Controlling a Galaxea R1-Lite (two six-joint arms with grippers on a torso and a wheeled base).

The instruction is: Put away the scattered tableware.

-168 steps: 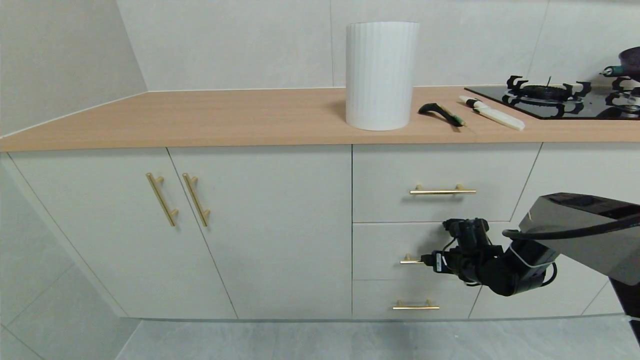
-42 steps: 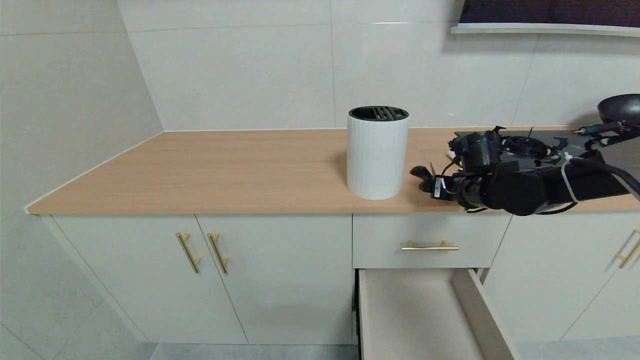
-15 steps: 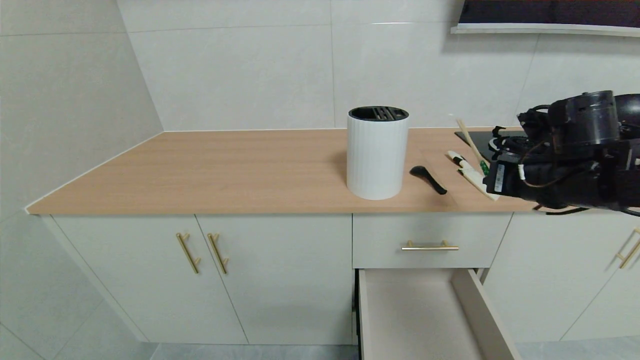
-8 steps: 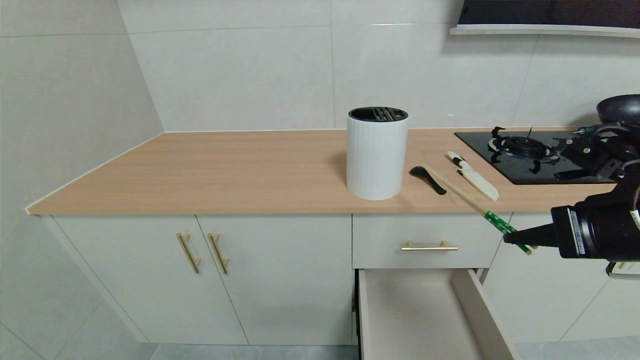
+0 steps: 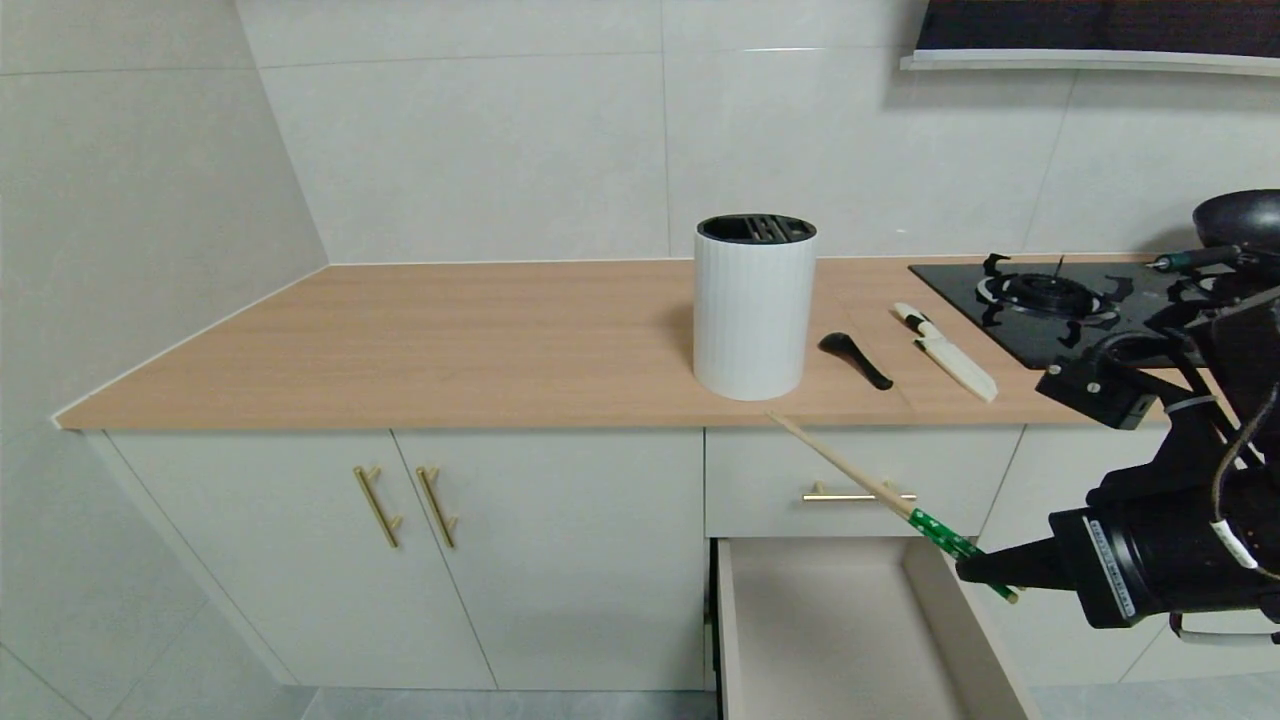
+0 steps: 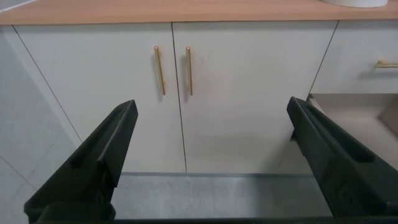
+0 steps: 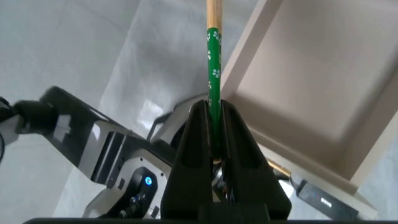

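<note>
A kitchen run with pale tiled walls is shown, a wooden countertop (image 5: pixel 450 350) lying over cream cabinets. A wooden chopstick (image 5: pixel 870 487) with a green patterned end is gripped at that end by the right gripper (image 5: pixel 975 573), whose fingers are pressed shut on it; whether one stick or a pair is held cannot be told. The stick is held below countertop level and slants up towards the counter edge, its green end lying above the right wall of the open drawer (image 5: pixel 940 610). In the right wrist view the chopstick (image 7: pixel 213 56) is seen clamped in the right gripper (image 7: pixel 213 134), with the drawer's pale interior (image 7: pixel 311 81) beside it. On the countertop, a black spoon (image 5: pixel 855 358) and a knife (image 5: pixel 945 351) with a white blade are laid near each other, between a white ribbed utensil holder (image 5: pixel 754 310) and a black gas hob (image 5: pixel 1050 300). A dark pan (image 5: pixel 1235 215) is set at the far right. The left gripper (image 6: pixel 211 155) is held low with its fingers spread wide, facing the cabinet doors (image 6: pixel 249 93) with brass handles.
</note>
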